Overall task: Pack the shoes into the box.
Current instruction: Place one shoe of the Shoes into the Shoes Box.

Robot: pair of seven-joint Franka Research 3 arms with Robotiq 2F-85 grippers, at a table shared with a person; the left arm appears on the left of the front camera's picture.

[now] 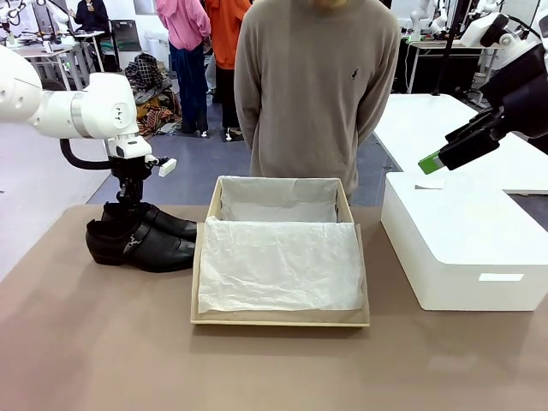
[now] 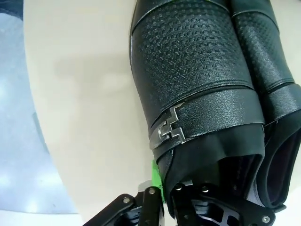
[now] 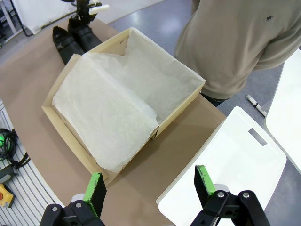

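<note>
two shoes [image 1: 145,244] beside box [image 1: 278,318]; l gripper [image 2: 162,184] clamped on one's side rim, r gripper [image 3: 149,181] apart.

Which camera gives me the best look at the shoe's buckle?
Left wrist view: the silver buckle is close and sharp on the shoe. Front view gives a small glint; right wrist view, too small to tell.
</note>
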